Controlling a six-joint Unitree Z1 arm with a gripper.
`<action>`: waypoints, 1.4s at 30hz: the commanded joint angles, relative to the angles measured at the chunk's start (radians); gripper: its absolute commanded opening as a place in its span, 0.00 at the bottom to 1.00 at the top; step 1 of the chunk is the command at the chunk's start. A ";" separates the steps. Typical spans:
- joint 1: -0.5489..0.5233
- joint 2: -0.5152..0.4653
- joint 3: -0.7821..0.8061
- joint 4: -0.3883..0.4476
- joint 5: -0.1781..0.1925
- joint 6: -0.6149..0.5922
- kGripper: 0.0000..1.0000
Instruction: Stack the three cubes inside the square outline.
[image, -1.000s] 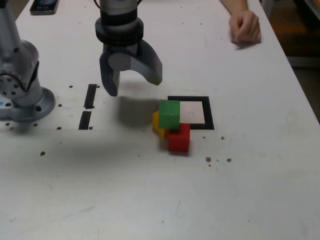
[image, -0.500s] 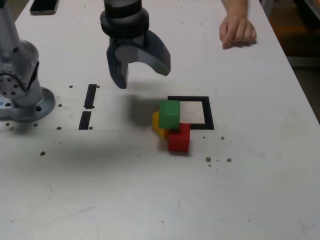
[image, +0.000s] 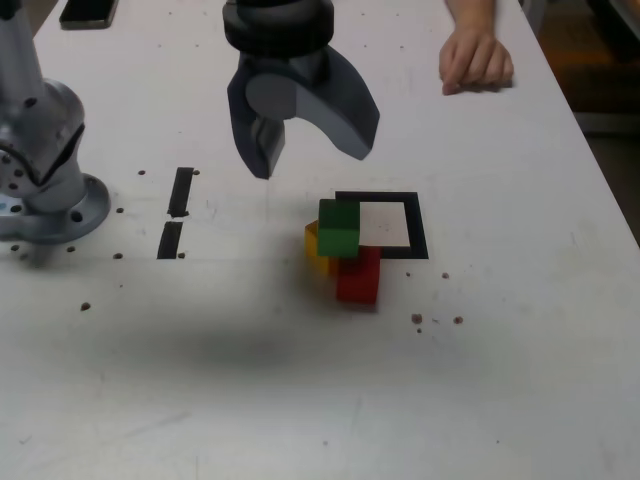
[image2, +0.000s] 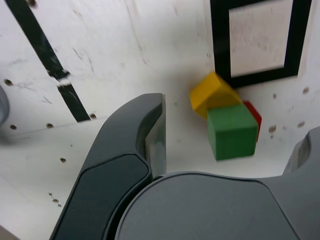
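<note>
Blocks green (image: 339, 229), yellow (image: 316, 246) and red (image: 359, 276) sit bunched up by the near-left corner of the black square (image: 417, 227) in the exterior view, green on top, none stacked inside, and the tool (image: 317, 165) is wide apart, holding nothing.

Three small plain cubes are in sight: one green cube (image: 339, 229), one yellow cube (image: 318, 248) and one red cube (image: 359, 276). There is one square outline of black tape (image: 417, 226), two short black tape strips (image: 180, 192), one dark rectangular phone (image: 88, 12), one grey two-fingered gripper (image: 315, 165) and one bare human hand (image: 477, 62).
</note>
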 joint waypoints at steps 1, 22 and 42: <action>-0.025 0.025 -0.021 -0.005 -0.020 -0.004 0.95; -0.054 0.189 -0.012 -0.097 -0.072 -0.030 0.93; -0.054 0.202 -0.018 -0.112 -0.041 -0.044 0.03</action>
